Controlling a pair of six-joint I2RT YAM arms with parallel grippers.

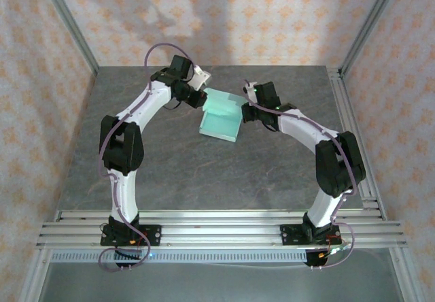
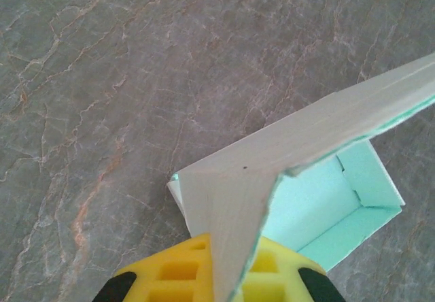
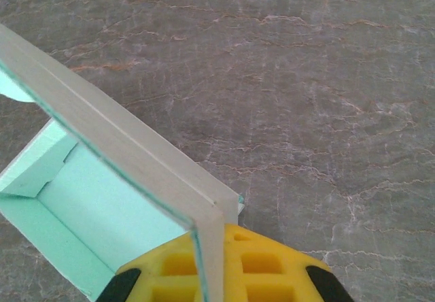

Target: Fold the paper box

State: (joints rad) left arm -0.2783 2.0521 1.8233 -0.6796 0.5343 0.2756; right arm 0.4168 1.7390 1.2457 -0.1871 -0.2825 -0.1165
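Note:
The paper box (image 1: 221,120) lies in the middle of the table, pale mint inside and whitish outside, half formed with a raised panel along its far side. My left gripper (image 1: 202,98) pinches that panel's left corner. In the left wrist view the yellow fingers (image 2: 170,271) are shut on the whitish card (image 2: 272,162), with the mint interior (image 2: 326,203) beyond. My right gripper (image 1: 246,111) grips the right corner. The right wrist view has its gripper (image 3: 214,264) shut on the folded edge of the paper box (image 3: 115,207).
The grey marbled table top (image 1: 170,159) spreads around the box. Aluminium rails (image 1: 217,224) run along the near edge and another rail (image 1: 350,125) down the right side. Patterned walls and metal posts (image 1: 68,23) enclose the space.

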